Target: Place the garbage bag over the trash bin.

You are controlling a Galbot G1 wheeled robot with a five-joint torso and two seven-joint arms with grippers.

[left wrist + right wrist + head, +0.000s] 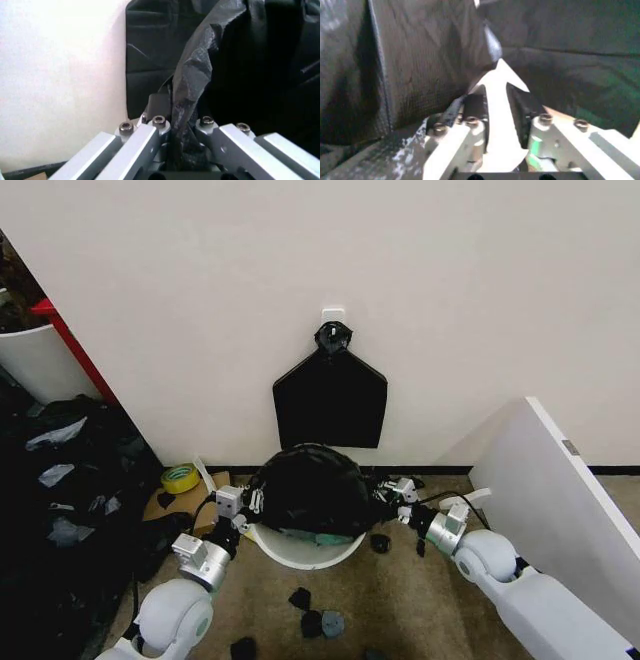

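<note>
1. Garbage bag [305, 490], glossy and black, is stretched in a dome over the top of the trash bin [300, 552], which stands on the brown floor [400, 610] close to the foot of the white wall [300, 270]; only the bin's white near rim shows under the plastic.
2. Left gripper [252, 500] sits at the bag's left edge; in the left wrist view its fingers [152, 140] are pinched on a bunched fold of the bag.
3. Right gripper [388, 492] sits at the bag's right edge; in the right wrist view its pads [476, 108] stand a little apart with black plastic against them, and I cannot tell whether they are gripping.
4. On the wall behind hangs a flat bundle of black bags [330, 395].
5. Small black scraps [315, 618] lie on the floor before the bin, and a yellow tape roll [180, 477] lies to its left.
</note>
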